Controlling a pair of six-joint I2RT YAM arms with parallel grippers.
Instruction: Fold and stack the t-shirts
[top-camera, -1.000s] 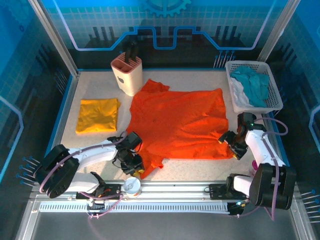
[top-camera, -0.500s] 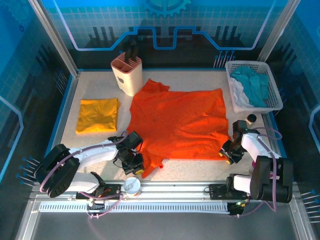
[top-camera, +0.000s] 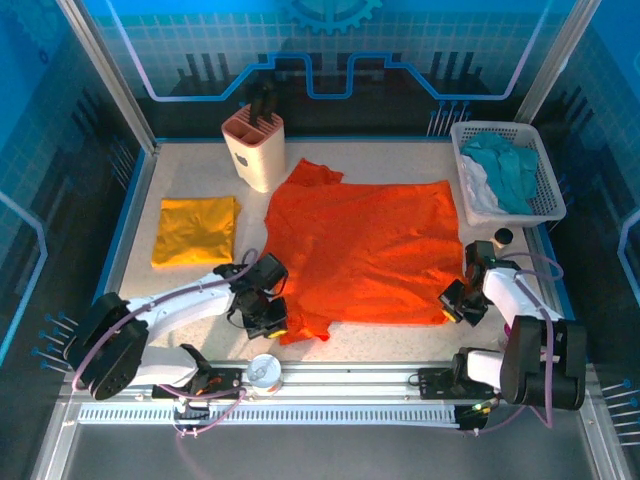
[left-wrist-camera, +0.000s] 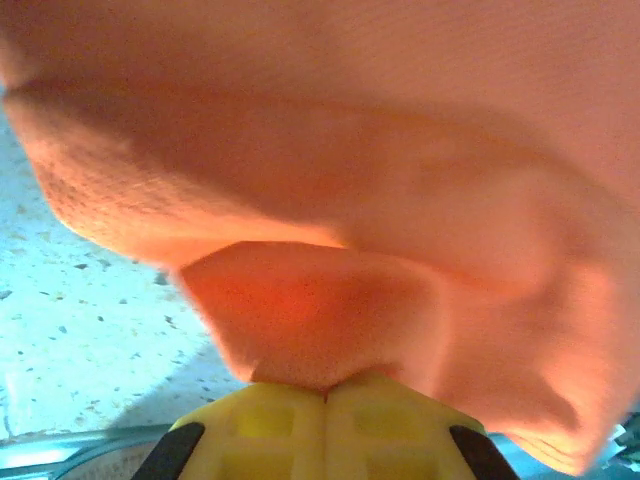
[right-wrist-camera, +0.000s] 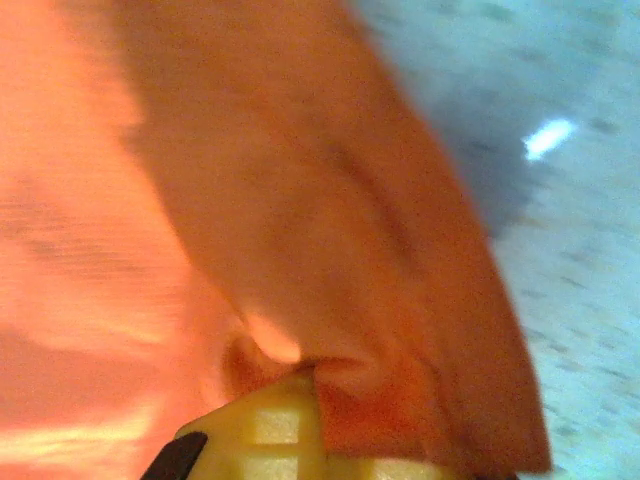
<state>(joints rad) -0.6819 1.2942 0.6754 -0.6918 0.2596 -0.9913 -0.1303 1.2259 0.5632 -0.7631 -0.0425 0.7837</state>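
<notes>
1. the orange-red t-shirt (top-camera: 365, 250) lies spread flat in the middle of the table (top-camera: 400, 342), with its lower hem close to the near edge.
2. the mustard-yellow t-shirt (top-camera: 196, 229) lies folded near the left edge of the table, well apart from the orange one.
3. the left gripper (top-camera: 265, 315) is at the near left corner of the orange shirt. in the left wrist view its yellow pads (left-wrist-camera: 270, 415) are pressed together, with a fold of cloth pinched between them.
4. the right gripper (top-camera: 455, 303) is at the near right corner. in the right wrist view the cloth bunches into its pads (right-wrist-camera: 270, 425), so it seems clamped on the hem as well.
5. the cloth looks light, thin and very soft. it will likely sag and wrinkle, and it may slip out of a shallow pinch.
6. the best hold is probably the two corners of one hem, with both arms moving together so that the fold falls straight.
</notes>
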